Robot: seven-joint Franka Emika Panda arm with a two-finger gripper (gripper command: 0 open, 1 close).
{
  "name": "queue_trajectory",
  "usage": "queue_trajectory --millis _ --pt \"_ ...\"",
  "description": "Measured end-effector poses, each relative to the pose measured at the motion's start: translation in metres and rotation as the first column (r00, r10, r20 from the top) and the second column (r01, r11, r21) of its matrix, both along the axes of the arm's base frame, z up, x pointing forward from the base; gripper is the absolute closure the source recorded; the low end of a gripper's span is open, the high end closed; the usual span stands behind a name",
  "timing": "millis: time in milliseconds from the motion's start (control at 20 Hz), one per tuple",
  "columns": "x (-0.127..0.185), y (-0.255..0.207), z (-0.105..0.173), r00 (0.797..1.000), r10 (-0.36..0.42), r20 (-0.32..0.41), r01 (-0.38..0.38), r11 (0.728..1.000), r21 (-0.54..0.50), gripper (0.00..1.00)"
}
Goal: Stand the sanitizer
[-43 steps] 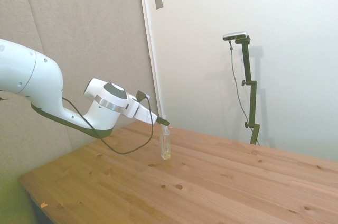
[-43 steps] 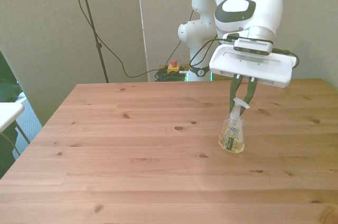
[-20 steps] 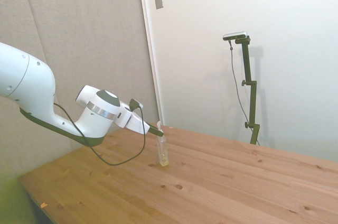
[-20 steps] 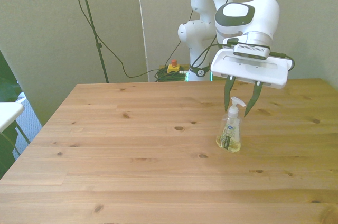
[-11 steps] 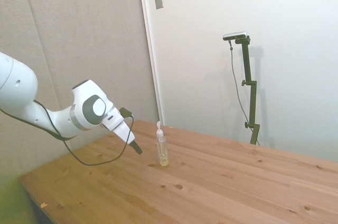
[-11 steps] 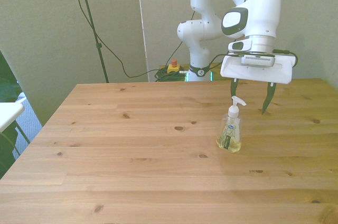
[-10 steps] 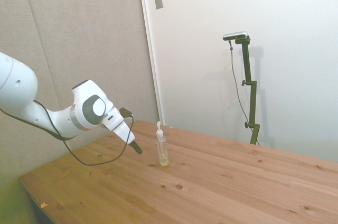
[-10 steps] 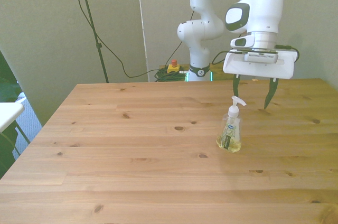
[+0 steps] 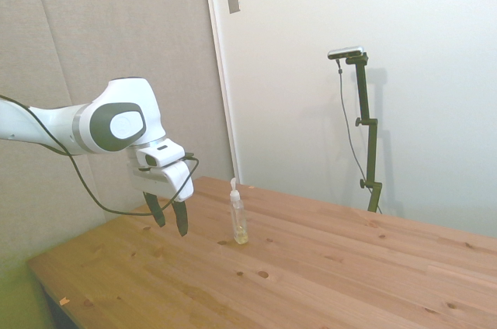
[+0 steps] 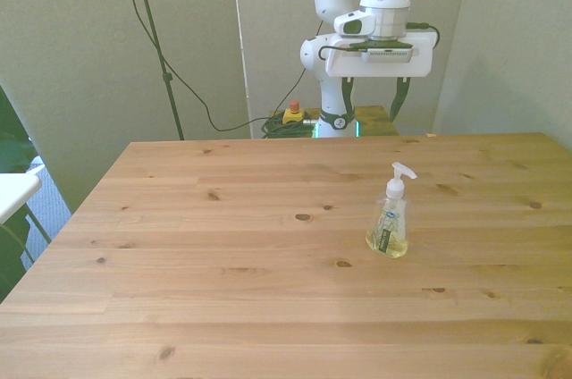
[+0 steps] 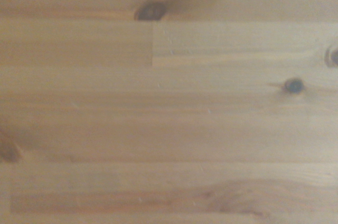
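Side view shows the sanitizer (image 9: pixel 240 219) well apart from the gripper (image 9: pixel 168 219), free on the table (image 9: pixel 326 267). It stands upright, pump upward. The fingers are spread wide, holding nothing.

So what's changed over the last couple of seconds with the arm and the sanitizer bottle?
The gripper let go of the sanitizer: two seconds ago its fingers were shut on the pump top, then they opened. It has since drawn back toward the table's far edge, fingers open. The sanitizer now stands upright on its own and has not shifted in the last second.
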State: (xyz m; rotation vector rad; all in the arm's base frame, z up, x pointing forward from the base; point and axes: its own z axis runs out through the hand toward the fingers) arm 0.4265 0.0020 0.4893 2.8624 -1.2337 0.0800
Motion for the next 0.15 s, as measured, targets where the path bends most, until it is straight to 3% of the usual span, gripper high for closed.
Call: queue_trajectory --millis 150 --pt "-0.017 -0.002 -0.010 0.999 0.030 -0.034 -0.030 1.000 -0.007 0.00"
